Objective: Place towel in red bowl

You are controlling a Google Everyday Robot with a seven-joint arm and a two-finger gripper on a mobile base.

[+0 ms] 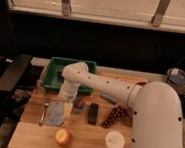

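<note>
Jaws — above flat grey towel (55,113); wooden table (87,142)

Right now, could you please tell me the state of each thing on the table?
claw: coming down above the table, by the towel's right edge.
towel: lying flat, outside the bowl.
red bowl: right of the claw, without the towel.
spoon: lying flat, left of the towel.
white cup: upright, near the front edge.
green tray: resting at the back.

Dim warm light, glare from windows (109,2) above, pincer (67,100) shaded over table (31,138)
</note>
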